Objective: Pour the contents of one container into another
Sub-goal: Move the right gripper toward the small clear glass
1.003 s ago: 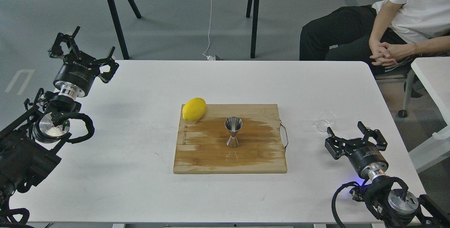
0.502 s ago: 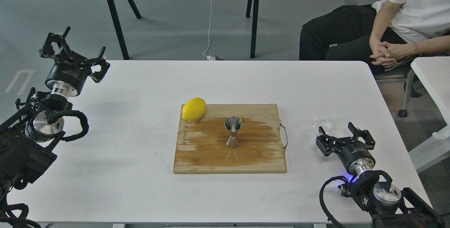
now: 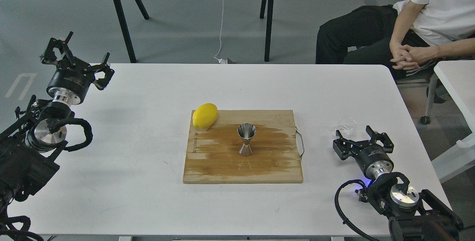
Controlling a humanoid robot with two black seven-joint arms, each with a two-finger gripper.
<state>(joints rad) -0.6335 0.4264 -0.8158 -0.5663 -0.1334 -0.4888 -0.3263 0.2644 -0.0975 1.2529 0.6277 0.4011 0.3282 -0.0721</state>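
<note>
The clear glass cup [image 3: 346, 124] stands on the white table [image 3: 156, 92] at the right, just beyond my right gripper [image 3: 357, 136]. That gripper is open, its two fingers spread a little short of the cup, nothing between them. The shiny steel jigger [image 3: 246, 139] stands upright in the middle of the wooden cutting board [image 3: 222, 166]. My left gripper [image 3: 76, 49] hovers open over the table's far left corner, far from both containers.
A yellow lemon [image 3: 205, 115] lies on the board's back left corner. A seated person [image 3: 419, 22] is at the far right behind the table. A second white table [image 3: 458, 81] edges in at the right. Black trestle legs [image 3: 122, 22] stand beyond.
My right gripper has moved left and forward toward the glass cup. My left gripper has moved slightly to the left, still over the table's corner.
</note>
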